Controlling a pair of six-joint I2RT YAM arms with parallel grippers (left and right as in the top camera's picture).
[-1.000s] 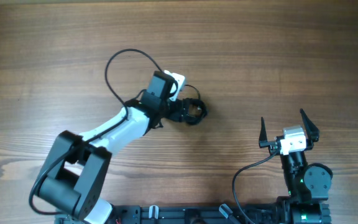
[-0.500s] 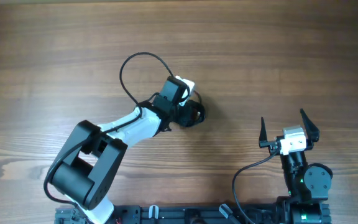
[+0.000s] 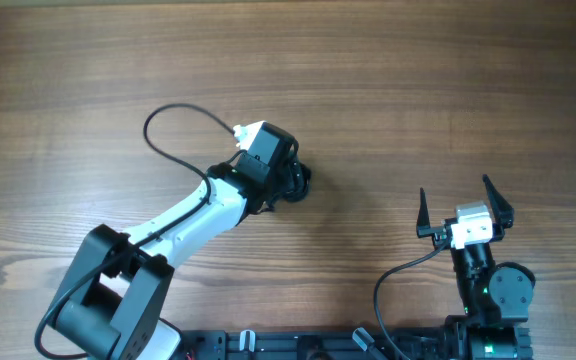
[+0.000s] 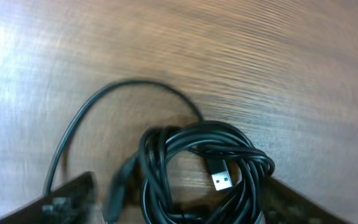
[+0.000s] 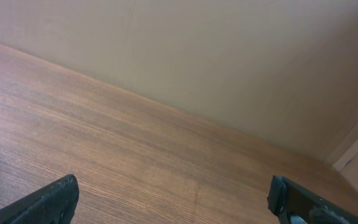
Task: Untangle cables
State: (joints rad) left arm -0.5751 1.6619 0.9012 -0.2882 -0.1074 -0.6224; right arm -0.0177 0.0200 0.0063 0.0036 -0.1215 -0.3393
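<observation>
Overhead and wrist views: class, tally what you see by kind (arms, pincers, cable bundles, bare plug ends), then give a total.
Arms: 2, the left arm and the right arm
Pincers: 2, the left pincer and the right pincer, both open
Cable bundle: 1
USB plug: 1
Total: 6

The cables (image 3: 301, 181) lie bunched on the desk (image 3: 448, 90) near its middle, under the tip of the left arm (image 3: 188, 210), which reaches in from the near left corner. In the left wrist view they sit between the fingers (image 4: 67, 200) of the left claw (image 4: 182, 208), one finger on each side, with a plug (image 4: 221, 178) inside the bunch and one loose strand (image 4: 98, 106) arcing out beyond it to the left. The right claw (image 3: 465, 207) stands well apart to the right, nearer the front edge, fingers spread.
</observation>
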